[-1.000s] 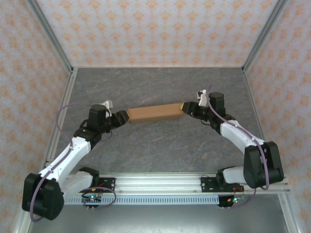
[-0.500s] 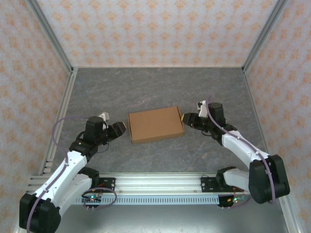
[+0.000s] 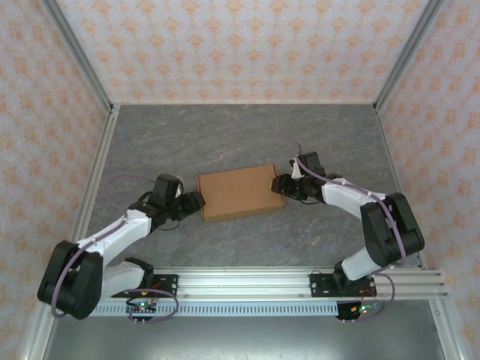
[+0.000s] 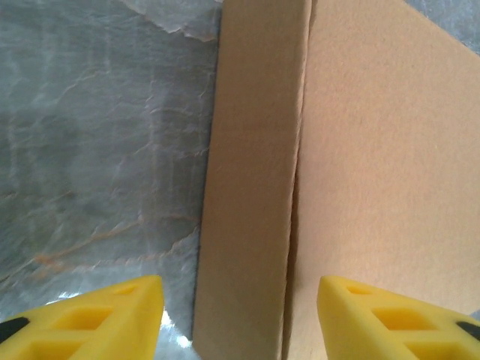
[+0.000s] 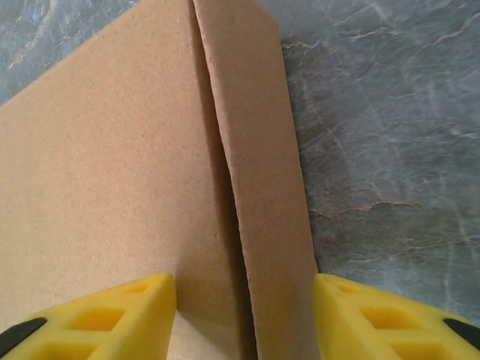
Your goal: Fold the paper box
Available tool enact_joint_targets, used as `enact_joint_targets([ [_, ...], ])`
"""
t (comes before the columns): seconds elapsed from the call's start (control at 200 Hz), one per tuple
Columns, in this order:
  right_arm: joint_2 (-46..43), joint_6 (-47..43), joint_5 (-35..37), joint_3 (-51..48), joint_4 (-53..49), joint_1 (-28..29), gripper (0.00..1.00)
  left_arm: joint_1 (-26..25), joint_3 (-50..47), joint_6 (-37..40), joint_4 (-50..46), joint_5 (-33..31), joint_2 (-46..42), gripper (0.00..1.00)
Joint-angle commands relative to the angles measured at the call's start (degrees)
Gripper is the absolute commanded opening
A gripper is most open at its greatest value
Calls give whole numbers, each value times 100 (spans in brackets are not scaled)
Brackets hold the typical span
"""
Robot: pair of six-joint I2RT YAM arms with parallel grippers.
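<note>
Symmetrically, arms reached inward; L gripper [image 3: 196, 201], R gripper [image 3: 280, 185] at paper box [image 3: 240, 192] ends, jaws wide; long axis L-R.

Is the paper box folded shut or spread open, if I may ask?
Folded shut: the paper box lies flat, lid over its side walls.

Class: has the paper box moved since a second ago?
Yes: the paper box has tipped down flat, its near edge now closer to the front rail.
</note>
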Motion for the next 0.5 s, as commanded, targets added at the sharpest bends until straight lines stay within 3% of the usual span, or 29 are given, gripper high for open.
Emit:
enact_joint_targets([
  [0.0, 14, 74, 29, 76, 197, 31, 50, -21, 351, 91, 530, 87, 451, 53],
  [0.25, 462, 474, 109, 433, 637, 36, 46, -12, 1307, 535, 319, -165, 1371, 46],
  [0.495, 1220, 679, 458, 1266, 859, 40, 46, 166, 2599, 942, 6, -359, 2701, 47],
])
